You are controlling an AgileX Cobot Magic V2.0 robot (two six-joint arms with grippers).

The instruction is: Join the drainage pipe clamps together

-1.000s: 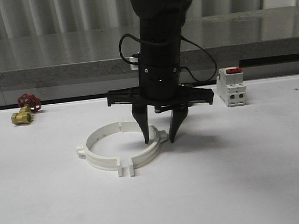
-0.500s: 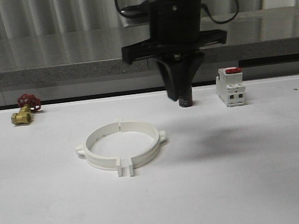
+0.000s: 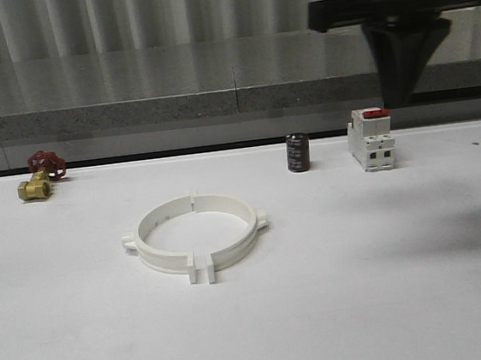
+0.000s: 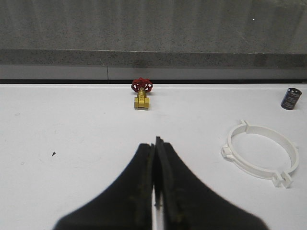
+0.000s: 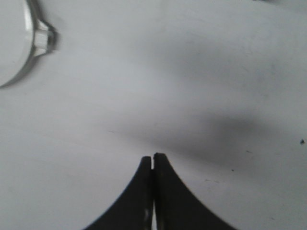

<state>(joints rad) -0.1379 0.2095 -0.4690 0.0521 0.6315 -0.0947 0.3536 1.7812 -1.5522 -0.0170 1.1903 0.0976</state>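
Note:
The two white drainage pipe clamps (image 3: 164, 258) lie on the white table as one ring, left of centre. Their back flanges touch. A narrow gap shows between the front flanges (image 3: 200, 270). The left wrist view shows the ring (image 4: 266, 128) off to one side, and one outer tab (image 5: 44, 38) appears in the right wrist view. My right gripper (image 3: 401, 98) hangs high at the far right, well away from the ring, fingers shut on nothing (image 5: 153, 157). My left gripper (image 4: 155, 141) is also shut and empty over bare table.
A brass valve with a red handwheel (image 3: 38, 175) sits at the back left. A black cylinder (image 3: 298, 152) and a white boxy switch with a red top (image 3: 371, 139) stand at the back right. A grey ledge (image 3: 130, 112) runs behind the table.
My right gripper stood open by the black cylinder a second ago. It has since lifted, shut, and moved up and to the right. The ring has not moved.

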